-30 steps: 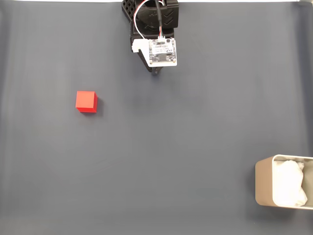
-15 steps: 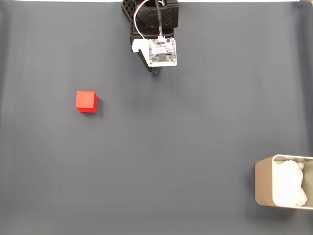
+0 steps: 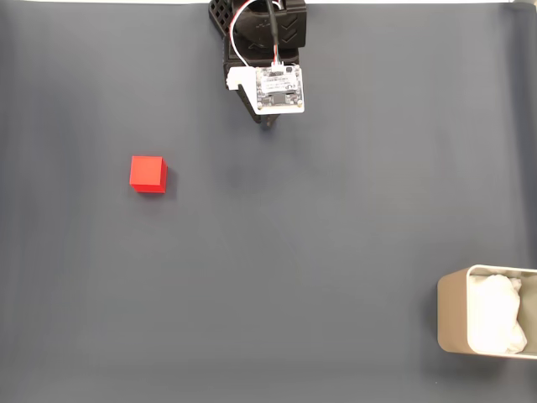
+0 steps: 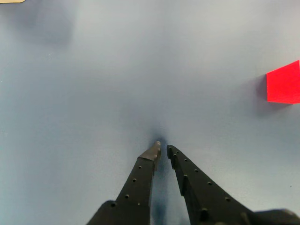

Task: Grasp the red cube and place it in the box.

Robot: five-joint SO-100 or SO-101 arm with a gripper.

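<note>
Wrist view, foreground: the gripper enters from the bottom edge, its two dark perforated fingers nearly together at the tips, with only a narrow slit between them and nothing held. The tips hang just above the bare grey-blue table mat. Farther out, at the right edge of this view, lies the red cube, cut by the frame and well apart from the fingertips.

Fixed view, from above: the arm sits folded at the top centre, the fingertips just showing below the white wrist board. The cube rests flat on the mat to the left and below the arm; the box, tan-walled with white padding inside, stands at the lower right corner, far from both.

Step in hand, as judged: the reach has not begun; the cube is ungrasped. The next move calls for swinging toward the cube, parting the fingers wider than it, and descending astride it.

The wrist view gives the finger gap; the fixed view gives the cube-to-box layout.
</note>
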